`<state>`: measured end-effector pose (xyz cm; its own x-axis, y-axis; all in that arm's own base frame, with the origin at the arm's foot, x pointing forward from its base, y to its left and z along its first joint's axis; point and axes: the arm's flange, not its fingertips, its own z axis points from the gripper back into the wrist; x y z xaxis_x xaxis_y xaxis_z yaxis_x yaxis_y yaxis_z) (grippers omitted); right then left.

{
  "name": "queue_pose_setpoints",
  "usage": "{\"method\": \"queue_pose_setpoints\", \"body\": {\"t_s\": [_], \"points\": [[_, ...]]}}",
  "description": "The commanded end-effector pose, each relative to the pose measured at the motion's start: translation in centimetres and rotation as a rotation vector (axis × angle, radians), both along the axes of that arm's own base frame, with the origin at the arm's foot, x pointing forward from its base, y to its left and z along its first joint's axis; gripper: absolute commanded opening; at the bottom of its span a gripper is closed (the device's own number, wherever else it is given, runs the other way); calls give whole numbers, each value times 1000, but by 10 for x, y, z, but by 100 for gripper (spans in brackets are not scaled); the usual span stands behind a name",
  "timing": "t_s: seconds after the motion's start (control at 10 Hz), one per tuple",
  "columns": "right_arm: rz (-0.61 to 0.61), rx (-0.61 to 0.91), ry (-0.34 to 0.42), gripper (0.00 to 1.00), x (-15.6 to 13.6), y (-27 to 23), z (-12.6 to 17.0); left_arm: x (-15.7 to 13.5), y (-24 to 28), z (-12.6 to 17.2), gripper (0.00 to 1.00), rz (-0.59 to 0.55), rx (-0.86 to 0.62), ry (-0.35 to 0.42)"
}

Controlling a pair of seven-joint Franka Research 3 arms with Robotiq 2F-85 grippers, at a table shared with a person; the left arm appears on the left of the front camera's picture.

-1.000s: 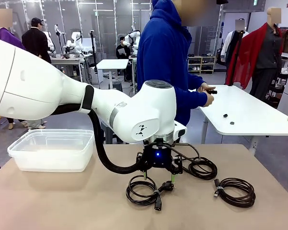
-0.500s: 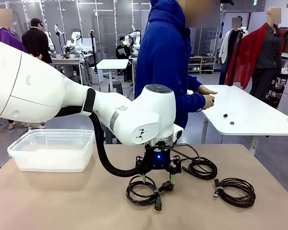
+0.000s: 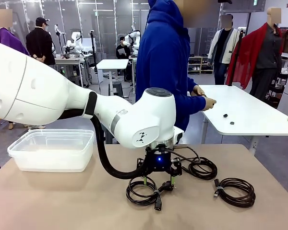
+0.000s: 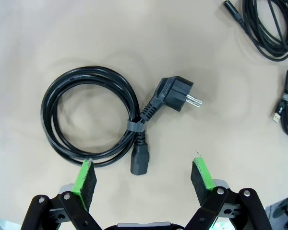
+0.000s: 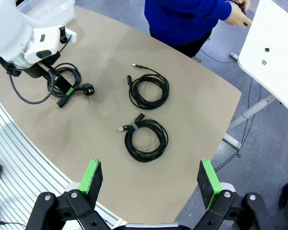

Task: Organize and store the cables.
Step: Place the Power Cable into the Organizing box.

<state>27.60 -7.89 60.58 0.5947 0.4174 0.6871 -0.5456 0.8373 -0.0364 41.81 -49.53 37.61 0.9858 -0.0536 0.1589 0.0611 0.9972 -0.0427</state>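
Three black cables lie coiled on the tan table (image 3: 62,201). Nearest is a power cord coil (image 3: 143,191) (image 4: 89,117) with an angled plug (image 4: 178,93) and a block connector (image 4: 138,162), bound by a grey tie. My left gripper (image 3: 158,182) (image 4: 143,164) hangs open just above it, its green pads (image 4: 85,175) straddling the tie and connector and holding nothing. A second coil (image 3: 202,167) (image 5: 149,91) lies farther back. The third coil (image 3: 236,191) (image 5: 146,139) lies to the right. High above the table, my right gripper (image 5: 150,176) is open and holds nothing.
A clear plastic container (image 3: 53,149) stands at the table's far left. A person in a blue hoodie (image 3: 168,62) stands at the far side, hands over a neighbouring white table (image 3: 249,115). The left arm's black hose (image 3: 103,153) loops down beside the gripper.
My left arm has sunk slightly toward the power cord coil. The person's hands have shifted over the white table. The cables have not moved.
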Motion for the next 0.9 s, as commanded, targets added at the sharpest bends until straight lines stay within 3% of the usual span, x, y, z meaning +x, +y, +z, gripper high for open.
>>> {"method": "queue_pose_setpoints", "body": {"t_s": [0.0, 0.8], "points": [[-1, 3, 0, 100, 0, -1, -1, 9, 1, -21, 100, -66, 6, -13], [-1, 3, 0, 100, 0, -1, -1, 31, -3, -71, 100, -96, -4, 55]]}}
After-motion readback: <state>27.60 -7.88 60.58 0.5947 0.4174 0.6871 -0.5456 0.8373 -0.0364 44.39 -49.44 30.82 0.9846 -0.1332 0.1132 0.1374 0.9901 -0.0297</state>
